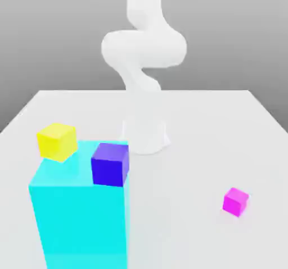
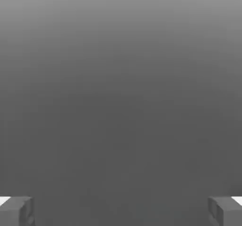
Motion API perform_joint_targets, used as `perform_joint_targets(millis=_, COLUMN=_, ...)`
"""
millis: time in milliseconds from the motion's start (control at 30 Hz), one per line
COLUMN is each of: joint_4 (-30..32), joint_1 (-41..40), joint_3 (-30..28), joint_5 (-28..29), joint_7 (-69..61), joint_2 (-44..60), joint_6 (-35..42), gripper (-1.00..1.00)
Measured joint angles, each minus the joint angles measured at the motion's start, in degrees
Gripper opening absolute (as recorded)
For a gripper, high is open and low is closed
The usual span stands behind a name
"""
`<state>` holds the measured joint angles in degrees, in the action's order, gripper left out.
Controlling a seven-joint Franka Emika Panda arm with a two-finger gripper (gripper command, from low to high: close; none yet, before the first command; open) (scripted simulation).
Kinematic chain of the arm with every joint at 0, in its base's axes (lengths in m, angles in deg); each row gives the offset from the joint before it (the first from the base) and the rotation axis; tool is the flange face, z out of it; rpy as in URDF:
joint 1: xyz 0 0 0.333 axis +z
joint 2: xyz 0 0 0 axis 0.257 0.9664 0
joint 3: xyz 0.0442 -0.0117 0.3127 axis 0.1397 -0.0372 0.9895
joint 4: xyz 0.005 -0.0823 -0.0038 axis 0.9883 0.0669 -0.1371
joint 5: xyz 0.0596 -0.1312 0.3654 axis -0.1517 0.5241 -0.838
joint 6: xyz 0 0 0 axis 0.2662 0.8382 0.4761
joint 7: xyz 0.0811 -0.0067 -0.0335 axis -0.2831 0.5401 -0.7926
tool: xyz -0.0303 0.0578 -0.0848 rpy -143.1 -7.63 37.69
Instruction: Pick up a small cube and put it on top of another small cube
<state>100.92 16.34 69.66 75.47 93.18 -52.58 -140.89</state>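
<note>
Exterior view: I have the yellow cube [image 1: 57, 142] left of centre, over the block's [image 1: 81, 223] far left corner. The indigo cube [image 1: 110, 164] sits to its right, at the block's right edge. The cyan block fills the lower left; the magenta cube [image 1: 235, 201] lies lower right on the desk [image 1: 191, 127]. My arm [image 1: 143, 48] stands upper centre. In the hand view, my tool [image 2: 121, 212] is spread, empty.
</note>
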Motion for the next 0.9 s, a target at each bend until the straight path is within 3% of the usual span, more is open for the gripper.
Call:
perform_joint_targets(millis=467, joint_4=5.84, joint_1=-7.08, joint_3=-17.13, joint_5=0.70, joint_7=-11.85, joint_2=26.60, joint_6=-7.99, gripper=0.00)
perform_joint_targets(millis=700, joint_4=9.65, joint_1=-13.01, joint_3=-25.67, joint_5=-6.51, joint_7=-22.11, joint_2=41.82, joint_6=-11.84, gripper=0.00)
perform_joint_targets(millis=767, joint_4=11.12, joint_1=-17.34, joint_3=-26.30, joint_5=-9.61, joint_7=-25.21, joint_2=46.17, joint_6=-13.05, gripper=0.00)
perform_joint_targets(millis=900, joint_4=18.30, joint_1=-17.96, joint_3=-25.74, joint_5=-14.47, joint_7=-24.12, joint_2=50.98, joint_6=-18.09, gripper=0.00)
